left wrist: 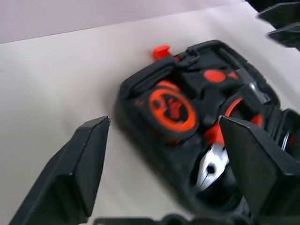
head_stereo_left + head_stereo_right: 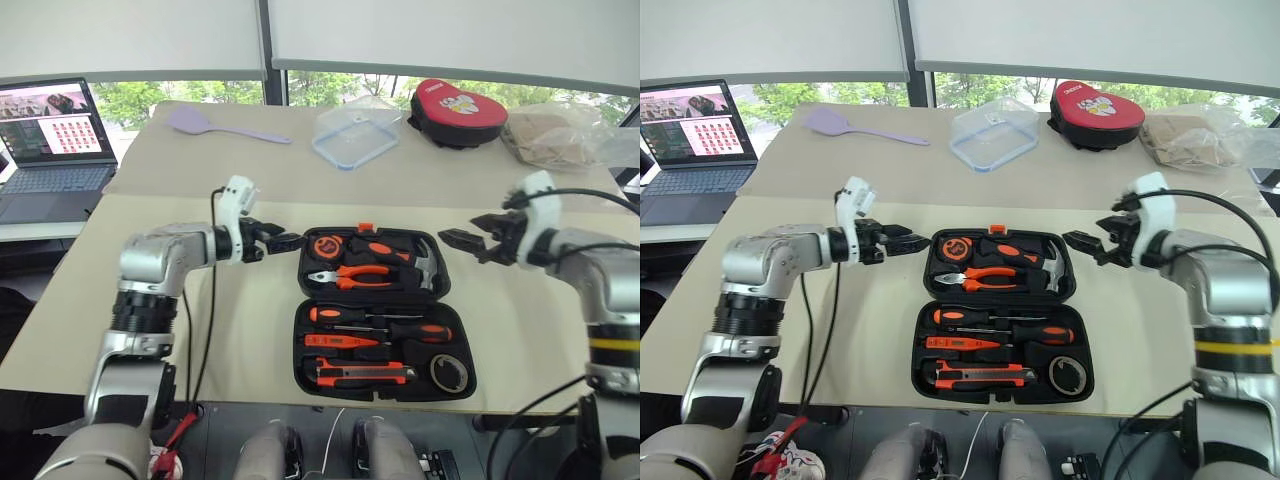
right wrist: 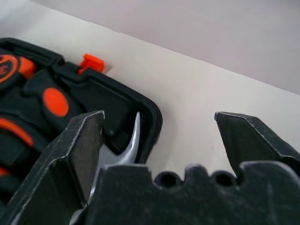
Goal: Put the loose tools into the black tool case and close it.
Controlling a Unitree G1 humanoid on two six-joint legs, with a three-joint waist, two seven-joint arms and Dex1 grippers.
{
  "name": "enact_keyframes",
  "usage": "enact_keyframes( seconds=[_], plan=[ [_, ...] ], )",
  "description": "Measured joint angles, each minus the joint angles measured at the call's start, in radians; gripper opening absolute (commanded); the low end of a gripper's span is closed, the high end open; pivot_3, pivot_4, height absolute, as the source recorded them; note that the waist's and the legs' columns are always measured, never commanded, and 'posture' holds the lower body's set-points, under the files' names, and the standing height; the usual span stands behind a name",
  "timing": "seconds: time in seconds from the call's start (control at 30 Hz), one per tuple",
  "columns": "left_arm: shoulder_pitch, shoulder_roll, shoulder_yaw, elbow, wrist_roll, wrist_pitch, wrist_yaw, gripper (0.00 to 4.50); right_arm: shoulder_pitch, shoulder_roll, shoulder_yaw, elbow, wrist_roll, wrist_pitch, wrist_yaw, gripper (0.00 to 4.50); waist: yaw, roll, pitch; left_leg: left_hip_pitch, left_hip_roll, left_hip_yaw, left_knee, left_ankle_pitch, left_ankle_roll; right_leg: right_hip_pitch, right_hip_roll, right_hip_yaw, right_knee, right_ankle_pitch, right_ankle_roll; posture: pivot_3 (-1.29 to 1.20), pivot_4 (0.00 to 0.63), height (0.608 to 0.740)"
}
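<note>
The black tool case (image 2: 298, 350) lies wide open on the table, its orange latch (image 2: 365, 228) on the far edge. The near half holds two black-and-orange screwdrivers (image 2: 385, 320), a slim orange screwdriver (image 2: 340, 341), the utility knife (image 2: 365, 376) and the grey tape roll (image 2: 450, 372). Pliers (image 2: 350, 276) and a hammer (image 2: 425, 262) sit in the far half. My left gripper (image 2: 283, 240) hovers open just left of the far half, with nothing between its fingers. My right gripper (image 2: 458, 240) hangs open and empty just right of it, by the hammer's claw (image 3: 133, 140).
An open laptop (image 2: 50, 140) stands at the far left. A purple spatula (image 2: 215, 125), a clear lidded container (image 2: 358, 135), a red-and-black pouch (image 2: 458, 110) and a crumpled plastic bag (image 2: 565, 135) lie along the back. The table's front edge runs just below the case.
</note>
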Motion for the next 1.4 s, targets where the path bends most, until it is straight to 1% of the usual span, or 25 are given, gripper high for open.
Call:
enact_keyframes(
  seconds=[0.03, 0.1, 0.13, 0.17, 0.2, 0.23, 0.3, 0.33, 0.37, 0.43, 0.47, 0.5, 0.53, 0.73, 0.97, 1.03, 1.07, 1.1, 1.13, 1.17, 1.23, 1.27, 1.4],
  plan=[
    [-0.008, -0.019, -0.013, 0.017, 0.009, 0.000, 0.013, 4.00, -0.018, 0.012, 0.015, 0.036, -0.009, 0.003, -0.008, 4.46, 0.000, 0.000, 0.000, 0.000, 0.000, 0.000, 0.000, 0.000, 0.000, 0.000, 0.000, 0.000, 0.000, 0.000, 0.000, 0.00, 0.150, 0.731],
    [-0.016, -0.051, -0.024, 0.045, 0.022, -0.012, 0.034, 3.48, -0.024, 0.026, 0.043, 0.074, -0.024, 0.004, -0.019, 3.95, 0.001, 0.000, 0.000, -0.001, 0.000, 0.000, 0.000, 0.000, 0.000, 0.000, 0.000, -0.001, 0.000, 0.000, 0.000, 0.00, 0.150, 0.731],
    [-0.026, -0.052, -0.027, 0.059, 0.027, -0.016, 0.043, 3.34, -0.024, 0.027, 0.062, 0.085, -0.034, 0.005, -0.022, 3.74, 0.001, 0.000, 0.000, -0.001, 0.000, 0.000, 0.000, 0.000, 0.000, 0.000, 0.000, -0.001, 0.000, 0.000, 0.000, 0.00, 0.150, 0.731],
    [-0.030, -0.053, -0.029, 0.068, 0.033, -0.019, 0.052, 3.00, -0.024, 0.027, 0.069, 0.090, -0.039, 0.007, -0.023, 3.49, 0.001, 0.000, 0.000, -0.001, 0.000, 0.000, 0.000, 0.000, 0.000, -0.001, 0.000, -0.001, 0.000, 0.000, 0.000, 0.00, 0.150, 0.731],
    [-0.030, -0.054, -0.030, 0.070, 0.041, -0.024, 0.059, 2.60, -0.023, 0.027, 0.075, 0.091, -0.044, 0.013, -0.023, 3.11, -0.001, 0.000, 0.000, -0.001, 0.000, 0.000, 0.000, 0.000, 0.000, -0.001, 0.000, 0.000, 0.000, 0.000, 0.000, 0.00, 0.150, 0.731],
    [-0.030, -0.054, -0.032, 0.072, 0.048, -0.027, 0.066, 2.39, -0.023, 0.027, 0.079, 0.091, -0.045, 0.015, -0.023, 2.86, -0.001, 0.000, 0.000, -0.001, 0.000, 0.000, 0.000, 0.000, 0.000, -0.001, 0.000, -0.001, 0.000, 0.000, 0.000, 0.00, 0.150, 0.731],
    [-0.029, -0.052, -0.035, 0.072, 0.062, -0.029, 0.073, 1.59, -0.015, 0.027, 0.083, 0.078, -0.047, 0.021, -0.023, 2.13, 0.000, 0.000, 0.000, -0.001, 0.000, 0.000, 0.000, 0.000, 0.000, -0.001, -0.001, -0.001, 0.000, 0.000, 0.000, 0.00, 0.150, 0.731],
    [-0.027, -0.050, -0.036, 0.072, 0.063, -0.029, 0.074, 1.11, -0.014, 0.027, 0.084, 0.073, -0.047, 0.023, -0.023, 1.66, 0.000, 0.000, 0.000, -0.001, 0.000, 0.000, 0.000, 0.000, 0.000, -0.001, -0.001, -0.001, 0.000, 0.000, 0.000, 0.00, 0.150, 0.731],
    [-0.025, -0.049, -0.037, 0.072, 0.063, -0.029, 0.076, 0.93, -0.013, 0.027, 0.085, 0.069, -0.047, 0.024, -0.025, 1.46, 0.001, 0.000, 0.000, -0.001, 0.000, 0.000, 0.000, 0.000, 0.000, -0.001, -0.001, -0.001, 0.000, 0.000, 0.000, 0.00, 0.150, 0.731],
    [-0.018, -0.046, -0.037, 0.072, 0.064, -0.025, 0.076, 0.08, -0.006, 0.027, 0.085, 0.057, -0.046, 0.030, -0.031, 0.60, 0.004, 0.000, 0.000, -0.001, -0.001, 0.000, 0.000, 0.000, 0.000, 0.000, -0.001, -0.001, 0.000, 0.000, 0.000, 0.00, 0.150, 0.731],
    [-0.016, -0.045, -0.037, 0.072, 0.064, -0.024, 0.076, 0.00, -0.004, 0.027, 0.085, 0.052, -0.046, 0.033, -0.033, 0.43, 0.005, 0.000, 0.000, -0.001, -0.001, 0.000, 0.000, 0.000, 0.000, 0.000, -0.001, -0.001, 0.000, 0.000, 0.000, 0.00, 0.150, 0.731],
    [-0.011, -0.043, -0.037, 0.067, 0.062, -0.020, 0.074, 0.00, -0.002, 0.028, 0.082, 0.046, -0.044, 0.040, -0.041, 0.11, 0.006, 0.000, 0.000, -0.001, 0.000, 0.000, 0.000, 0.000, 0.000, 0.000, -0.001, -0.001, 0.000, 0.000, 0.000, 0.00, 0.150, 0.731],
    [-0.007, -0.042, -0.037, 0.062, 0.062, -0.018, 0.071, 0.00, 0.000, 0.030, 0.081, 0.043, -0.044, 0.042, -0.046, 0.03, 0.006, 0.000, 0.000, -0.001, -0.001, 0.000, 0.000, 0.000, 0.000, 0.000, -0.001, -0.001, 0.000, 0.000, 0.001, 0.00, 0.150, 0.731],
    [0.005, -0.028, -0.038, 0.021, 0.060, 0.012, 0.062, 0.00, 0.008, 0.035, 0.080, 0.023, -0.041, 0.045, -0.064, 0.03, 0.006, 0.000, 0.000, -0.001, -0.001, 0.000, 0.000, 0.000, 0.000, 0.000, -0.001, -0.001, 0.000, 0.000, 0.001, 0.00, 0.150, 0.731],
    [0.005, -0.023, -0.019, 0.017, 0.045, 0.047, 0.053, 0.00, 0.008, 0.043, 0.076, 0.022, -0.035, 0.046, -0.084, 0.03, 0.004, 0.000, 0.000, -0.001, -0.001, 0.000, 0.000, 0.000, 0.000, 0.000, -0.001, -0.001, -0.001, 0.000, 0.001, 0.00, 0.150, 0.731],
    [0.005, -0.023, -0.015, 0.018, 0.040, 0.050, 0.053, 0.53, 0.008, 0.044, 0.075, 0.022, -0.035, 0.046, -0.087, 0.00, 0.004, 0.000, 0.000, -0.001, -0.001, 0.000, 0.000, 0.000, 0.000, 0.000, -0.001, -0.001, -0.001, 0.000, 0.001, 0.00, 0.150, 0.731],
    [0.005, -0.024, -0.016, 0.018, 0.037, 0.051, 0.053, 0.70, 0.008, 0.044, 0.075, 0.022, -0.035, 0.046, -0.087, 0.00, 0.004, 0.000, 0.000, -0.001, -0.001, 0.000, 0.000, 0.000, 0.000, 0.000, -0.001, -0.001, -0.001, 0.000, 0.001, 0.00, 0.150, 0.731],
    [0.004, -0.024, -0.015, 0.016, 0.027, 0.058, 0.051, 1.18, 0.008, 0.045, 0.075, 0.022, -0.035, 0.046, -0.088, 0.00, 0.003, 0.000, 0.000, -0.001, -0.001, 0.000, 0.000, 0.000, 0.000, 0.000, -0.001, -0.001, 0.000, 0.000, 0.001, 0.00, 0.150, 0.731],
    [0.001, -0.023, -0.013, 0.009, 0.019, 0.076, 0.050, 1.50, 0.008, 0.046, 0.075, 0.022, -0.035, 0.046, -0.089, 0.00, 0.002, 0.000, 0.000, -0.001, -0.001, 0.000, 0.000, 0.000, 0.000, 0.000, -0.001, -0.001, 0.000, 0.000, 0.001, 0.00, 0.150, 0.731],
    [-0.003, -0.022, -0.012, 0.000, 0.014, 0.097, 0.050, 1.97, 0.008, 0.046, 0.075, 0.022, -0.034, 0.046, -0.089, 0.00, 0.002, 0.000, 0.000, -0.001, 0.000, 0.000, 0.000, 0.000, 0.000, 0.000, -0.001, -0.001, 0.000, 0.000, 0.001, 0.00, 0.150, 0.731],
    [-0.020, -0.018, -0.011, -0.004, -0.004, 0.142, 0.053, 2.66, 0.008, 0.046, 0.075, 0.022, -0.034, 0.046, -0.089, 0.00, 0.002, 0.000, 0.000, -0.001, -0.001, 0.000, 0.000, 0.000, 0.000, 0.000, -0.001, -0.001, 0.000, 0.000, 0.001, 0.00, 0.150, 0.731],
    [-0.026, -0.017, -0.011, -0.005, -0.005, 0.157, 0.054, 2.90, 0.008, 0.046, 0.075, 0.022, -0.034, 0.046, -0.089, 0.00, 0.001, 0.000, 0.000, -0.001, -0.001, 0.000, 0.000, 0.000, 0.000, 0.000, -0.001, -0.001, 0.000, 0.000, 0.001, 0.00, 0.150, 0.731],
    [-0.028, -0.015, -0.046, -0.004, 0.012, 0.163, 0.080, 2.90, 0.009, 0.046, 0.074, 0.019, -0.034, 0.046, -0.089, 0.00, 0.001, 0.000, 0.000, -0.001, -0.001, 0.000, 0.000, 0.000, 0.000, 0.000, -0.001, -0.001, 0.000, 0.000, 0.001, 0.00, 0.150, 0.731]
  ],
)
